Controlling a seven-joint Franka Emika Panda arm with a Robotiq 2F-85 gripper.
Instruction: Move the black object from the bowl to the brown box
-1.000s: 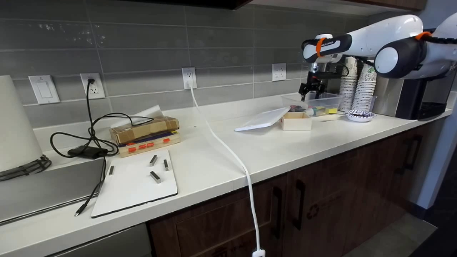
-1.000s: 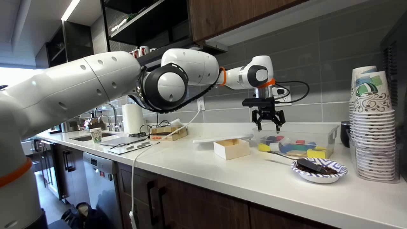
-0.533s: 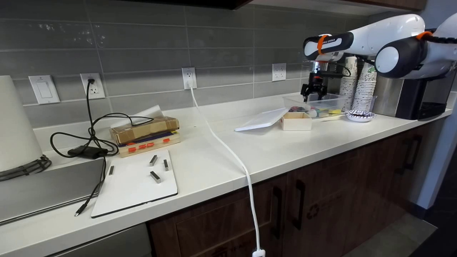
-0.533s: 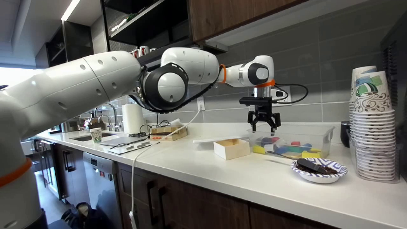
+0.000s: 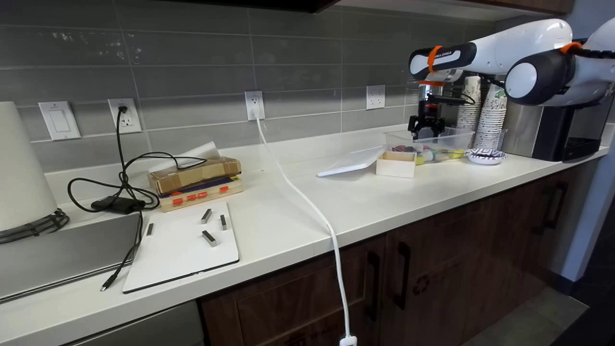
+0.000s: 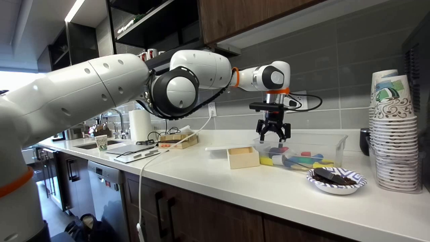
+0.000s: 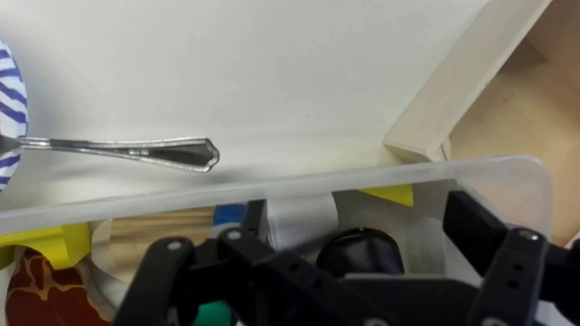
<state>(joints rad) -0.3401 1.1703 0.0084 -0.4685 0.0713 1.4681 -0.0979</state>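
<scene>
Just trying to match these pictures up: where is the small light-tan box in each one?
In an exterior view: the light-tan box sits right of centre, about halfway down.
In an exterior view: the light-tan box sits slightly right of centre, below halfway.
In the wrist view: the light-tan box is at upper right, cut off by the picture's edges.
Shared landmark: the clear plastic bin beside it.

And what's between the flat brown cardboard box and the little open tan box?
In an exterior view, a long white cable, then a flat, tilted white panel near the tan box, with white counter showing around them.
</scene>
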